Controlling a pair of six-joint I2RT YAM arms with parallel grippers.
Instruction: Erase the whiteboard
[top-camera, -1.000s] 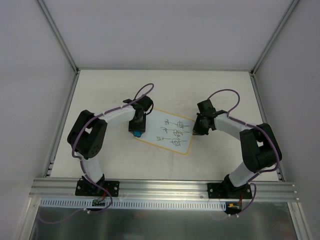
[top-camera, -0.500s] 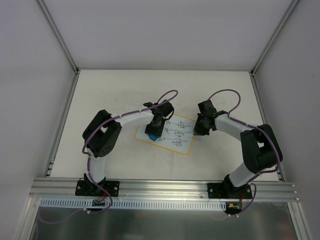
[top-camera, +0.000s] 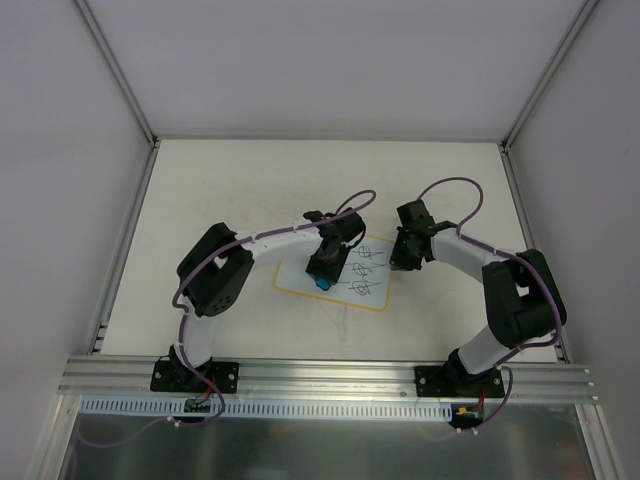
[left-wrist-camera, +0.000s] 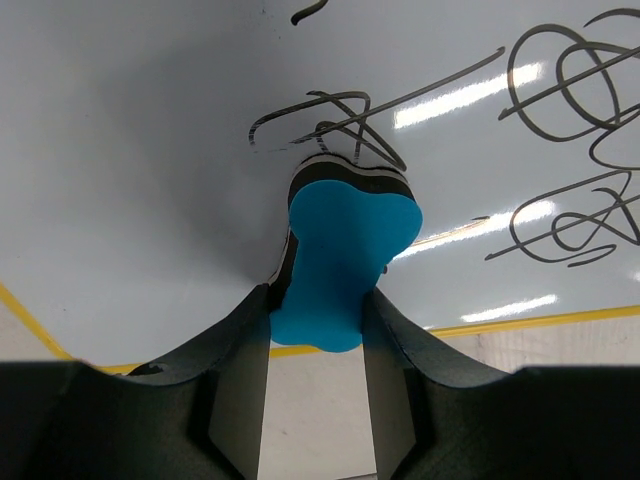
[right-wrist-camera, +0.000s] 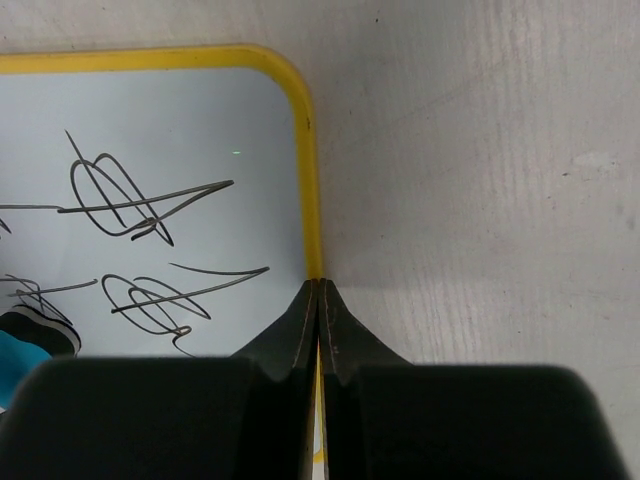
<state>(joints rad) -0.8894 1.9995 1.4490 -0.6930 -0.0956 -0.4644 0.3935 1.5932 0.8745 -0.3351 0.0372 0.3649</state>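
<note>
The whiteboard (top-camera: 293, 277) lies mid-table (top-camera: 200, 180). The left end effector (left-wrist-camera: 320, 310) is clamped on a blue eraser (left-wrist-camera: 350, 235). The right end effector (right-wrist-camera: 318, 300), fingers together, touches the board's 3 o'clock rim. Best to sweep flat and evenly toward the scribbles (left-wrist-camera: 570, 75) at 3 o'clock.

The whiteboard (top-camera: 295, 278) lies flat on the table (top-camera: 220, 180)

Left arm (top-camera: 275, 240) inward; right jaws together.
</note>
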